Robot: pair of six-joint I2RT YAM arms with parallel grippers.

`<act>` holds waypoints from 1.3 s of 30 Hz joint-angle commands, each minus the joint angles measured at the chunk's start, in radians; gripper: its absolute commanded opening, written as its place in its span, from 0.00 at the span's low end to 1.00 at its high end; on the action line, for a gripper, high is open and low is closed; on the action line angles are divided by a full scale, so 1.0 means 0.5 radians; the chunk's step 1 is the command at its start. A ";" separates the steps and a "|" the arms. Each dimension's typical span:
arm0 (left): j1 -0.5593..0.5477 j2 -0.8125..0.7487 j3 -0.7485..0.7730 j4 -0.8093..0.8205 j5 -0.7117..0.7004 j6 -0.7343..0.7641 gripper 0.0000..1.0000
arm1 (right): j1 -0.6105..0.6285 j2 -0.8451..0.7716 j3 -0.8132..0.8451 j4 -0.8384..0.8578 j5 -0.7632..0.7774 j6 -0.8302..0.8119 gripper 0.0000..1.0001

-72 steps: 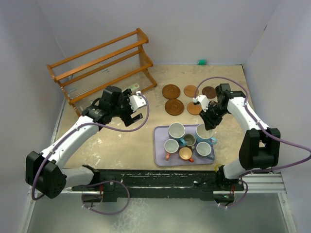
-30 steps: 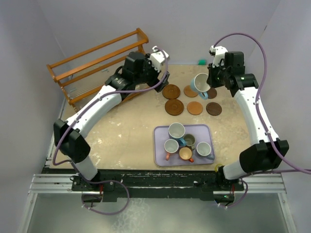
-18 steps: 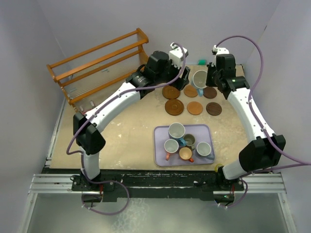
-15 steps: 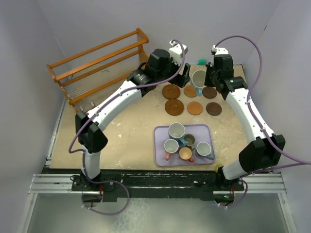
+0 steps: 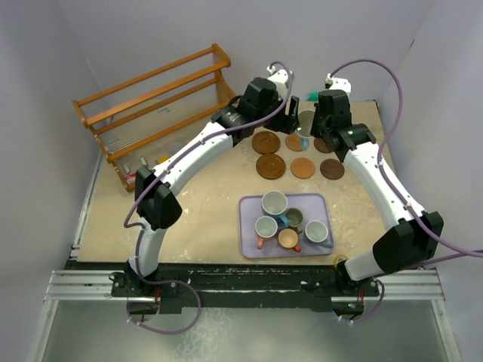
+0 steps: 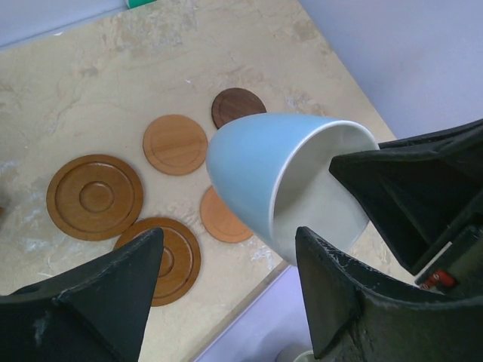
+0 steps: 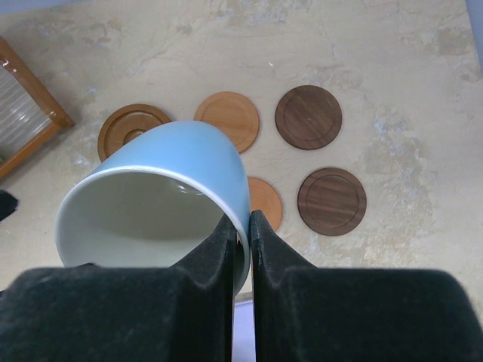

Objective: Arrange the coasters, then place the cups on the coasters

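Observation:
My right gripper (image 7: 241, 219) is shut on the wall of a blue cup with a white inside (image 7: 151, 204), one finger inside the rim and one outside. The cup (image 5: 306, 121) hangs tilted above the coasters at the far side of the table. My left gripper (image 6: 226, 241) is open, and the cup (image 6: 279, 181) sits just beyond its fingertips without touching them. Below lie several round brown coasters in two rows: rimmed orange-brown (image 5: 266, 142), light (image 5: 303, 167), dark (image 5: 332, 168). The other cups, such as a white-and-blue one (image 5: 274, 202), stand on the lavender tray (image 5: 249, 241).
A wooden rack (image 5: 155, 102) stands at the far left against the wall. A small green object (image 5: 313, 96) lies at the far edge. Both arms meet above the coasters, close to the back wall. The tray is at the near centre.
The right gripper lifted the blue cup off the tray and carried it to the far side, above the coasters. The left arm swung right across the table to meet it, its jaws narrowing somewhat.

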 commanded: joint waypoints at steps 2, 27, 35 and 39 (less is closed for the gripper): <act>-0.019 0.039 0.129 0.014 0.007 -0.088 0.64 | 0.067 -0.105 0.068 0.157 0.172 0.126 0.00; -0.021 0.179 0.249 0.043 -0.017 0.164 0.03 | 0.230 -0.097 -0.043 0.160 -0.263 0.170 0.00; 0.061 0.128 0.153 0.080 -0.025 0.343 0.03 | 0.216 -0.115 -0.081 0.129 -0.415 0.096 0.20; 0.103 0.090 0.025 0.141 -0.004 0.411 0.03 | 0.211 -0.158 -0.091 0.140 -0.432 0.076 0.34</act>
